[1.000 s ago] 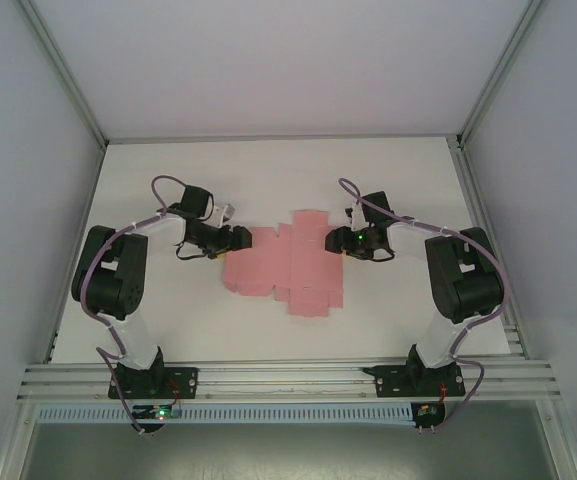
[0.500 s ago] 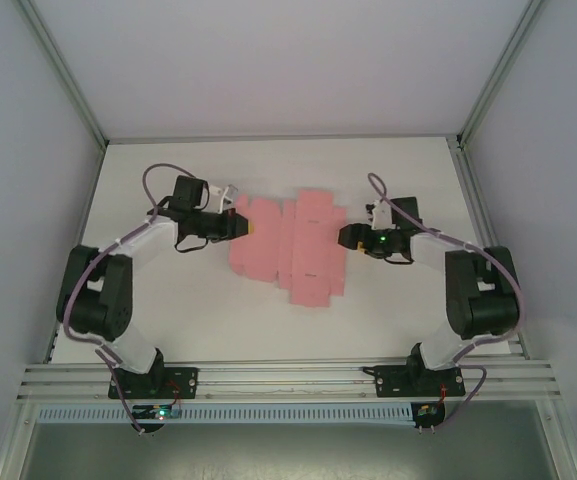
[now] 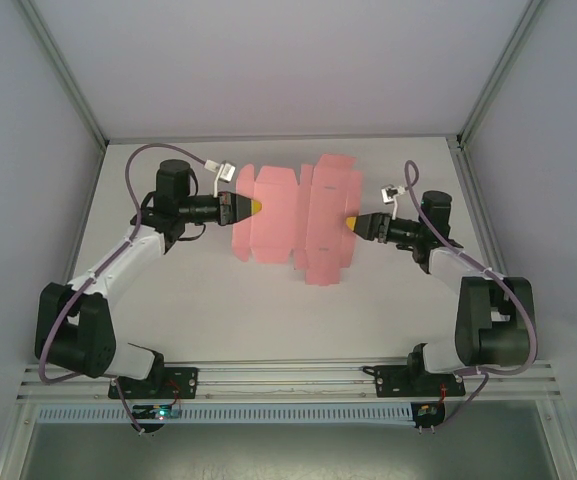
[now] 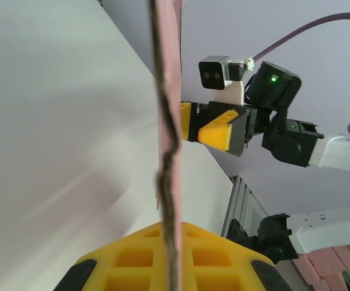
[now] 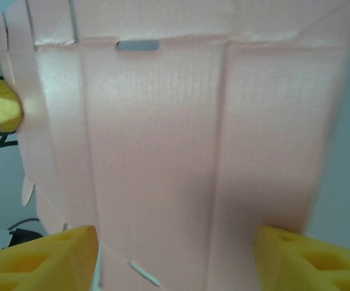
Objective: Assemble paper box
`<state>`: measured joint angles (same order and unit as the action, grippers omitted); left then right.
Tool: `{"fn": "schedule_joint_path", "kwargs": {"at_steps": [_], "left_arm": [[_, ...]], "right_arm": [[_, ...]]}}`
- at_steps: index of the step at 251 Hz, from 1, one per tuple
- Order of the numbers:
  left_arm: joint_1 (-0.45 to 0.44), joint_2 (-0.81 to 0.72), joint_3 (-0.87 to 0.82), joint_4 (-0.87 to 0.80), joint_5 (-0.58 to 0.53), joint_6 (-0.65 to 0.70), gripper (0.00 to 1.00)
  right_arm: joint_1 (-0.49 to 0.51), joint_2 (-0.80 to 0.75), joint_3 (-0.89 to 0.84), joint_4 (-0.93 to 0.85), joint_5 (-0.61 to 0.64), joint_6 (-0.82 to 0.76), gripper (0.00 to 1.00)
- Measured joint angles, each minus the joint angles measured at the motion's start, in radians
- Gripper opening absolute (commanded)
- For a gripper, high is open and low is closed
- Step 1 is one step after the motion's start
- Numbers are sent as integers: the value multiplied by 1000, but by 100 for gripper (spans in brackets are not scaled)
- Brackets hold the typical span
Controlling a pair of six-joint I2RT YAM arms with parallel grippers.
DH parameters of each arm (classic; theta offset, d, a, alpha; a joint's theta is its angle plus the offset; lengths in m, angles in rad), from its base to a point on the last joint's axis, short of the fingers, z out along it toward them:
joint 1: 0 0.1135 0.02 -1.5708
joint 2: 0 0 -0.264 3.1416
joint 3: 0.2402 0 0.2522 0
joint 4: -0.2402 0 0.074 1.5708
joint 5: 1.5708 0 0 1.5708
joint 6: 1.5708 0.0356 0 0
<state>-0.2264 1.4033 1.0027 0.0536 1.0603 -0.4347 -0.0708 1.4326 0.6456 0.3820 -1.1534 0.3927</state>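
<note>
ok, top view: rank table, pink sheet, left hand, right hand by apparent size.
1. table, largest by far
2. sheet
3. left hand and right hand: they look alike, so no ranking between them; both much smaller than the sheet

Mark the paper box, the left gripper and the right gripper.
paper box (image 3: 293, 215), top external view, middle of the pink sheet.
left gripper (image 3: 255, 206), top external view, yellow fingertips, sheet's left edge.
right gripper (image 3: 351, 222), top external view, yellow fingertips, sheet's right edge.
</note>
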Motion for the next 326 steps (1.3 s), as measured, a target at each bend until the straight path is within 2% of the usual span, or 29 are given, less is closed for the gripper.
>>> {"fn": "schedule_joint_path", "kwargs": {"at_steps": [50, 98, 117, 133, 156, 186, 196, 209, 221, 232, 274, 303, 326], "left_arm": [[-3, -85, -11, 1, 1, 0, 0], [-14, -101, -18, 3, -13, -1, 0], [-17, -101, -30, 7, -22, -5, 0], [-17, -101, -39, 8, -37, -8, 0], [-17, -101, -50, 8, -67, -11, 0], [-18, -114, -66, 5, -115, -4, 0], [-23, -121, -70, -1, -132, 2, 20], [-29, -133, -70, -23, -159, 12, 35], [-29, -149, -70, -59, -198, 30, 74], [-29, -164, -70, -96, -241, 40, 99], [-29, -208, -59, -286, -449, 82, 100], [-27, -204, -23, -393, -581, 91, 100], [-19, -170, 27, -431, -610, 87, 100]], "right_arm": [[-96, -4, -21, -13, -27, -37, 68], [-40, -18, -21, 19, -76, -24, 60], [-8, -46, -21, 23, -93, -19, 42], [9, -75, -20, 27, -96, -18, 19], [14, -128, -18, -9, -90, -45, 0], [17, -191, 17, -163, -60, -122, 0], [21, -205, 38, -229, -40, -162, 0], [33, -216, 74, -331, -4, -223, 0], [47, -220, 118, -438, 50, -304, 0], [71, -216, 174, -555, 126, -378, 0], [220, -104, 398, -903, 393, -634, 0], [333, 26, 496, -1036, 589, -755, 0], [409, 118, 559, -1095, 748, -847, 3]]}}
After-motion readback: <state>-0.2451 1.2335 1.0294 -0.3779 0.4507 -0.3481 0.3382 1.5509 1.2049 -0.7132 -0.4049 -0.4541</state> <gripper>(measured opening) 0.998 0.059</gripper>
